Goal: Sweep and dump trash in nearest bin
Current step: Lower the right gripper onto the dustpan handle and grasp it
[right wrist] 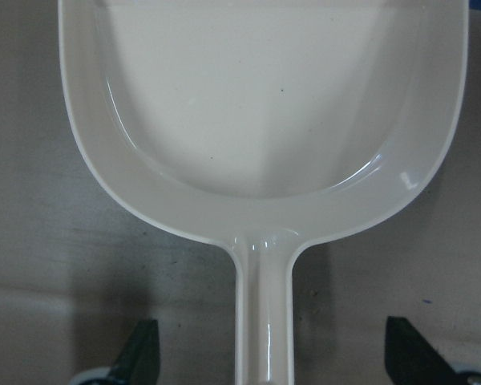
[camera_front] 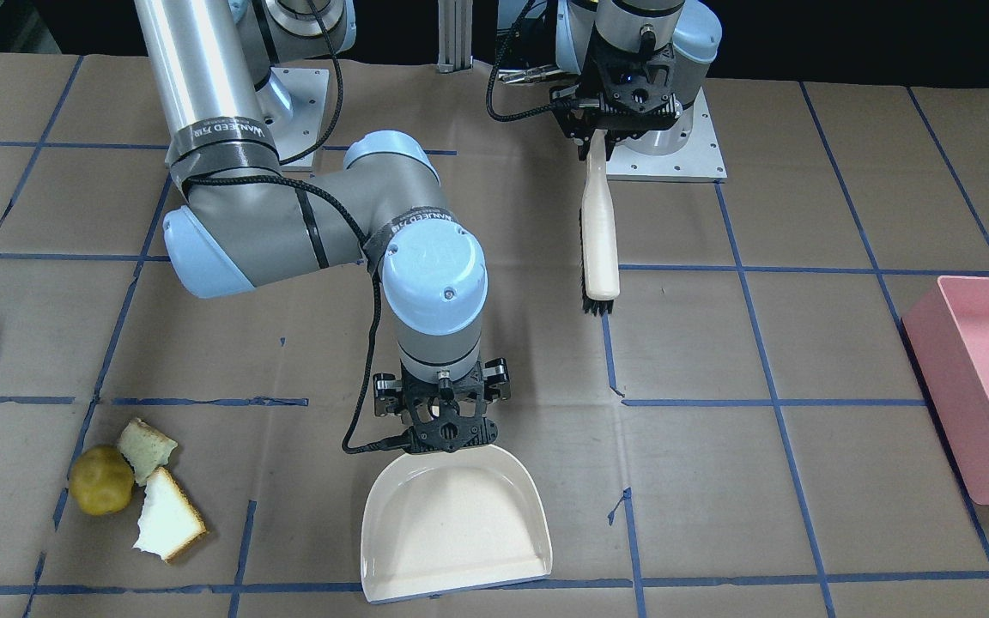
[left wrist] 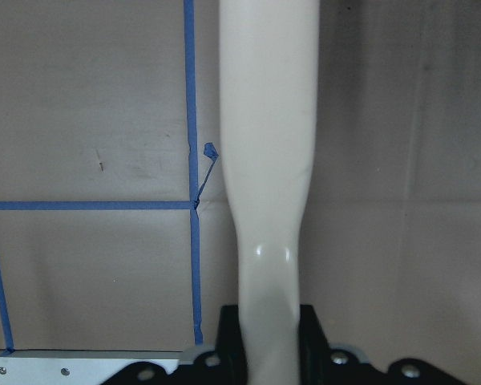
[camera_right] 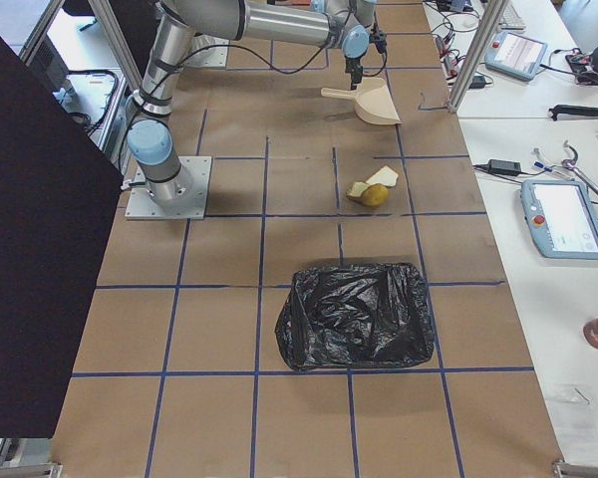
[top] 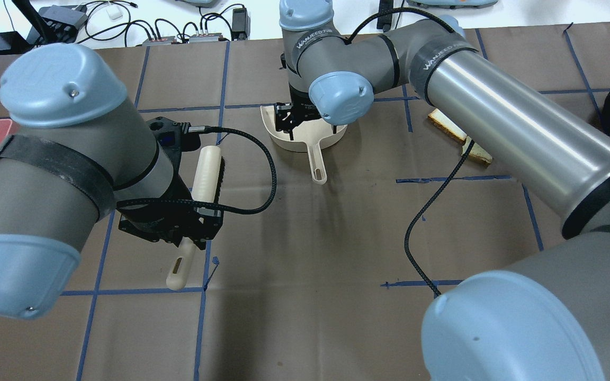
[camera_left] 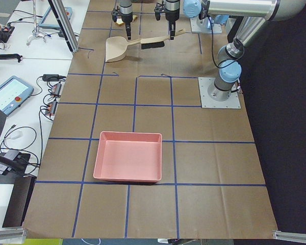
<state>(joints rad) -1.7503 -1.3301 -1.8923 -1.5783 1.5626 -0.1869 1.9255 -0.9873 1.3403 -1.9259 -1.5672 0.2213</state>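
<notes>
The left gripper (camera_front: 595,142) is clamped on the brush (camera_front: 599,232). The right gripper (camera_front: 447,433) stands spread over the handle of the dustpan (camera_front: 452,532), gripping nothing. Next, I think, it must close there, then go to the trash (camera_front: 138,489) near the table's (camera_front: 803,343) operator-side edge, toward the robot's right end. The tape (camera_front: 220,133) on the arm reads "WANJEED".

Bright, even overhead light; shadows soft; white glints on the dustpan (right wrist: 256,104); close wrist views slightly blurred.

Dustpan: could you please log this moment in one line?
left gripper: holds brush | right gripper: open over dustpan | trash: unswept
</notes>
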